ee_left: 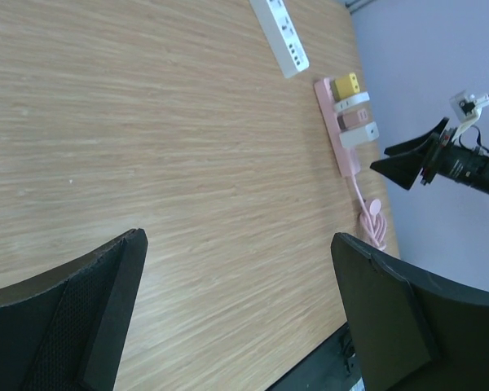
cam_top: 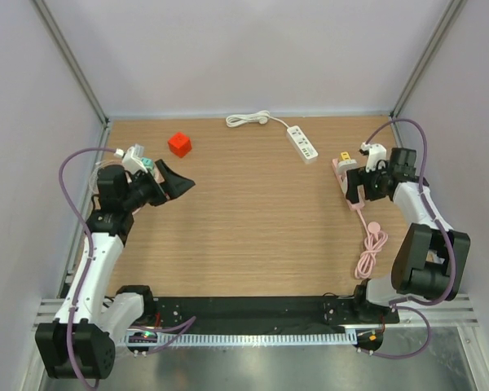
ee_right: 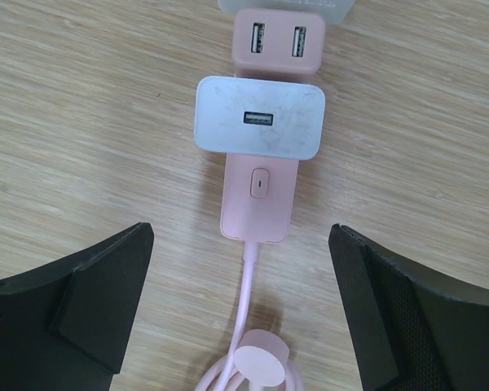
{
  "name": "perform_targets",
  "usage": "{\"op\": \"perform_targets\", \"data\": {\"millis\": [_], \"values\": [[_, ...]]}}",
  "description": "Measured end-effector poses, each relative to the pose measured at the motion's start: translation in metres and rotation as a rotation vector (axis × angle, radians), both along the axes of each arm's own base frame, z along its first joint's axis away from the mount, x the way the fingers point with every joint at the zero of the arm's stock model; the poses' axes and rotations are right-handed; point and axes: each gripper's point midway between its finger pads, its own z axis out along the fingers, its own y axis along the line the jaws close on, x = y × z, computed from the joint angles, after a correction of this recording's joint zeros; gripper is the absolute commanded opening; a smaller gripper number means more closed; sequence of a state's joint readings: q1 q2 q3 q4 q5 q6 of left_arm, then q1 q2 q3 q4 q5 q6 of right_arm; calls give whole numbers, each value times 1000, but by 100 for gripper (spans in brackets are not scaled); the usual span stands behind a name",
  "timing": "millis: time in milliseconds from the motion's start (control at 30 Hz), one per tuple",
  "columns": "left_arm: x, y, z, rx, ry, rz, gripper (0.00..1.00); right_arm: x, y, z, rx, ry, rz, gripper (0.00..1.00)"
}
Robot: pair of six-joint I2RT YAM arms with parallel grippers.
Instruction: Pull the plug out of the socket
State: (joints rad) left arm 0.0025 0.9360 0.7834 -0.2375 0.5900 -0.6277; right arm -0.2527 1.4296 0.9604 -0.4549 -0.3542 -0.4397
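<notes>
Right hand (ee_right: 240, 236) (spread wide) hovers over the white plug (ee_right: 259, 116).

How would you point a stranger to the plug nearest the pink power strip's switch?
On the right side of the wooden table, a pink power strip lies by the open right hand. Among its row of plugs, take the white one next to the switch: it shows one USB port, its pink neighbour two.

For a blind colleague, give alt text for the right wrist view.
A pink power strip lies on a wooden table with a white charger and a pink charger plugged in; the open right pincer hovers over it.
</notes>
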Motion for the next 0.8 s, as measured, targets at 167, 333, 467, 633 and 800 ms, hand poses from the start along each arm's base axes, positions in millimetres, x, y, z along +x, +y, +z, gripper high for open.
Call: {"op": "perform_targets", "data": {"millis": [167, 333, 467, 633, 800], "values": [[-7, -7, -16, 11, 36, -28, 100, 3, 0, -16, -10, 6, 7, 98], [-7, -7, -17, 15, 33, -27, 100, 4, 5, -36, -59, 26, 28, 97], [-8, -6, -17, 15, 31, -27, 100, 9, 5, -49, -111, 41, 44, 97], [-8, -6, -18, 17, 31, -28, 100, 15, -2, -59, -158, 39, 36, 96], [-9, -6, -19, 17, 33, -28, 100, 12, -5, -68, -178, 55, 32, 92]]}}
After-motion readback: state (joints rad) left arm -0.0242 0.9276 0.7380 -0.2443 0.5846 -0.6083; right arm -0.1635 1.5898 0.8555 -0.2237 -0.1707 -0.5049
